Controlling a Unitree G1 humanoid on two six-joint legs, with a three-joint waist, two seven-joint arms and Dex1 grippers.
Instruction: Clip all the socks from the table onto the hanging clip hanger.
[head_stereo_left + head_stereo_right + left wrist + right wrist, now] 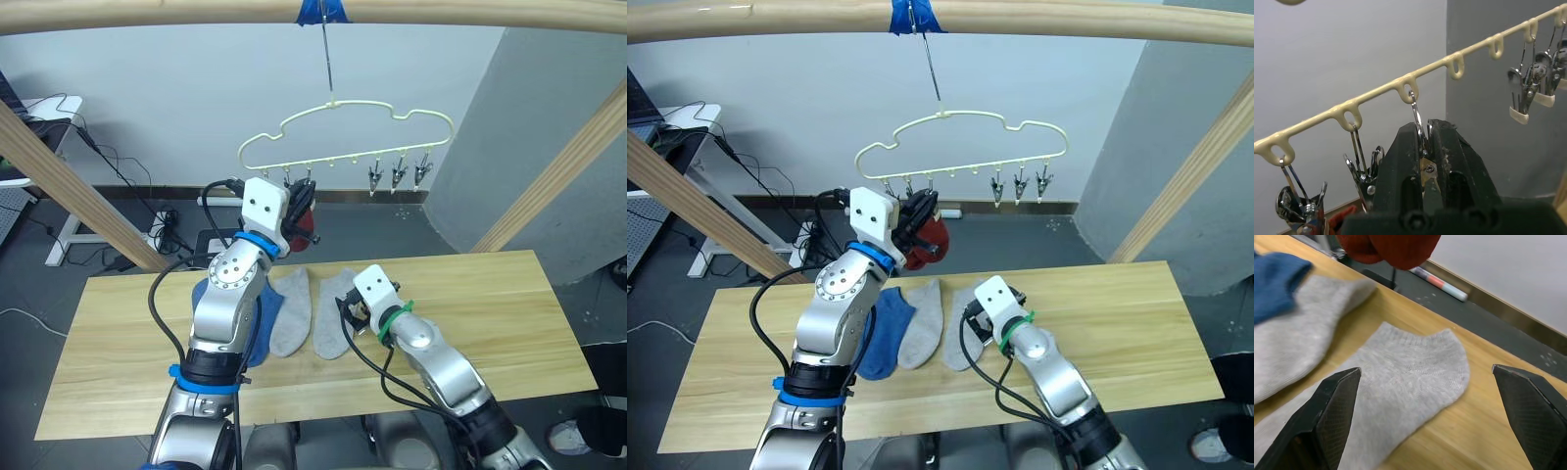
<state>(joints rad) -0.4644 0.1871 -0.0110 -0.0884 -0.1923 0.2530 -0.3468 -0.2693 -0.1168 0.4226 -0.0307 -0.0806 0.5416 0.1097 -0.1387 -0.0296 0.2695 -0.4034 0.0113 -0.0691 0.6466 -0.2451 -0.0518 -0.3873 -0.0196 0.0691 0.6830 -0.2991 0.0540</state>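
I see my left gripper [1425, 147] pinched shut on a small silver clip [1418, 117] of the pale yellow-green wire hanger [343, 132], rust-red knit socks [933, 238] dangling beside. My right gripper [1430, 382], fingers wide apart, hovers over a light grey ankle sock [1405, 377] on the pale wooden table [490, 304], with a blue sock [884, 333] nearby.

Two light grey socks [921, 333] and a blue sock [884, 338] are seen on the pale yellow wood counter [1117, 323]. A rust red sock [933, 238] is seen below the pale yellow-green hanger [960, 147] with silver clips [1019, 186].

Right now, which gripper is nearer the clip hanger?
Left. The left gripper is up at the clip hanger, shut on a clip. The right gripper is open, low over a grey sock.
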